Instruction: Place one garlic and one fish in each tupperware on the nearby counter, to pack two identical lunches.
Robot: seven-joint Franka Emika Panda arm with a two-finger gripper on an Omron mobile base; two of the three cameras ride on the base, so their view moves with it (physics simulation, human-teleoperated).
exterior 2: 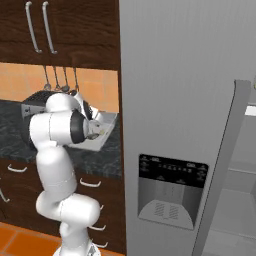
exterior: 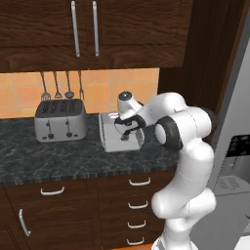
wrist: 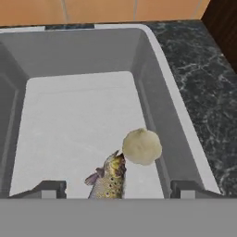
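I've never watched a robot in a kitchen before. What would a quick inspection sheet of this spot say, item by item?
Surface: dark speckled stone counter over brown drawers.
Job's things: grey tub on the counter; a fish and a garlic bulb lie inside it, touching, near its right wall.
Clutter: silver toaster left of the tub; utensils hanging on the wall.
Pincer: pincer open above the tub, holding nothing.
Cables: nothing seen.
Surroundings: wooden cupboards above; grey fridge to the right.

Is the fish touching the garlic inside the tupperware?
Touching. In the hand view the fish has its head pressed against the lower left edge of the garlic on the tupperware floor; no gap shows.
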